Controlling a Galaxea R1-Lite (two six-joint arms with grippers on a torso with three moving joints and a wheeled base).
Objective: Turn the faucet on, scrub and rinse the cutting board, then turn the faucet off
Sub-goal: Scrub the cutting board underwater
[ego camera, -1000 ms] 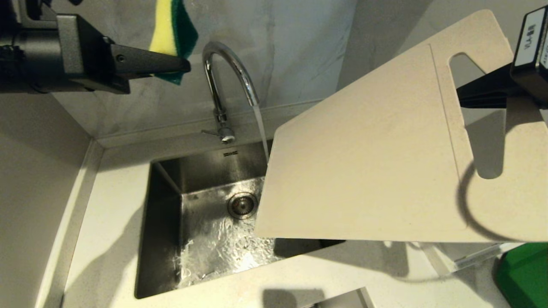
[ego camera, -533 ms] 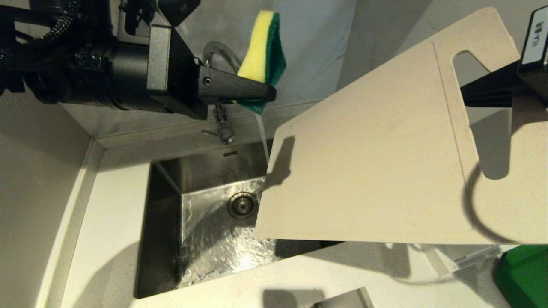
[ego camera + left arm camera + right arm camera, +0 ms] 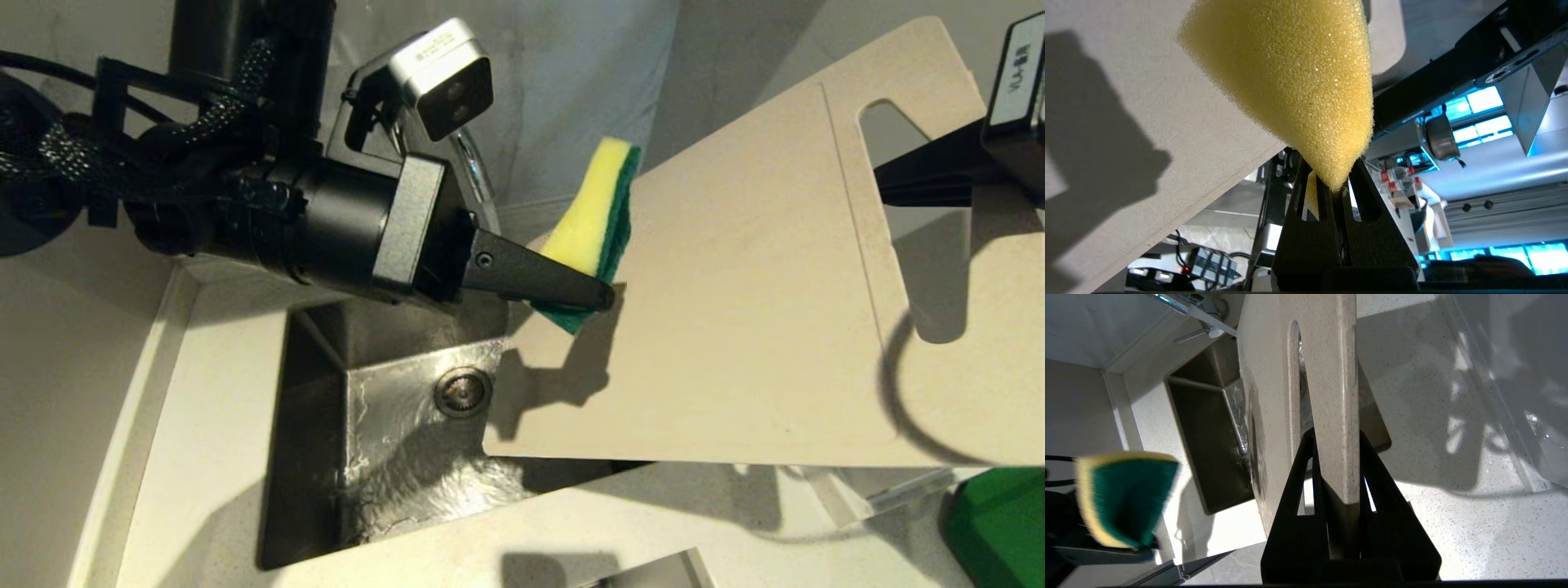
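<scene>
The cream cutting board (image 3: 735, 310) hangs tilted over the sink, its slot handle end up and to the right. My right gripper (image 3: 886, 184) is shut on that handle strip (image 3: 1337, 396), fingers (image 3: 1372, 473) on both faces. My left gripper (image 3: 600, 298) is shut on a yellow-and-green sponge (image 3: 592, 216), whose green side lies at the board's upper left edge. In the left wrist view the sponge (image 3: 1298, 73) is pinched at its corner next to the board (image 3: 1147, 134). The faucet (image 3: 478, 175) is mostly hidden behind my left arm; its lever (image 3: 1188, 336) shows in the right wrist view.
The steel sink (image 3: 392, 425) below glistens with water around the drain (image 3: 461, 390). A pale counter (image 3: 204, 425) surrounds it, with walls at the back and left. A green object (image 3: 996, 523) sits at the front right, and a clear container (image 3: 1515, 396) stands right of the sink.
My left arm has swung right and down with the sponge, from beside the faucet's arch to the board's left edge. It now covers the faucet. The board and right gripper stay put.
</scene>
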